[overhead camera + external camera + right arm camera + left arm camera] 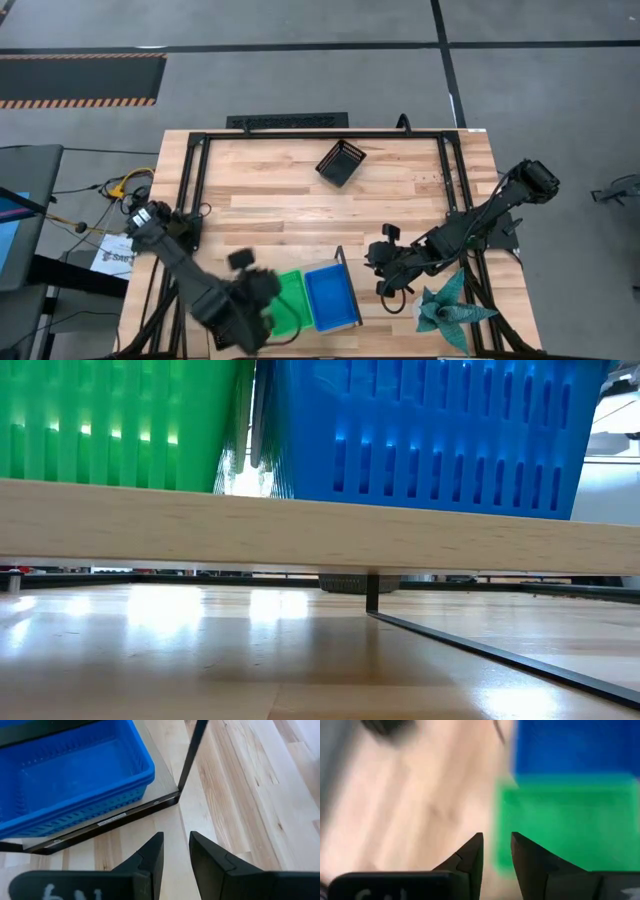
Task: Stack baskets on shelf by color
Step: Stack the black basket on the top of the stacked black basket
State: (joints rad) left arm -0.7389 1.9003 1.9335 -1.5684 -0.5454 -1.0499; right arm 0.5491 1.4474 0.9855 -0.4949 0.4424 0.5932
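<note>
Green and blue stacks sit on the shelf; one black basket waits far across the table.

You have the bright green slotted plastic baskets (291, 300) and the blue slotted plastic baskets (331, 296) side by side on the flat light-wood shelf (320, 528), and a black slotted plastic basket (340, 162) lies tilted well beyond that shelf. Expect it to be light, stiff and a little slick, so pinch one thin side wall at the rim, not the floor. The left gripper (497, 851) hangs just off the green baskets, fingers slightly parted and empty; the right gripper (176, 851) hovers beside the shelf's black metal corner, jaws narrowly apart, holding nothing. Beyond the shelf the slatted wooden tabletop (290, 195) lies smooth. A teal-leaved plant sits right of the shelf.
</note>
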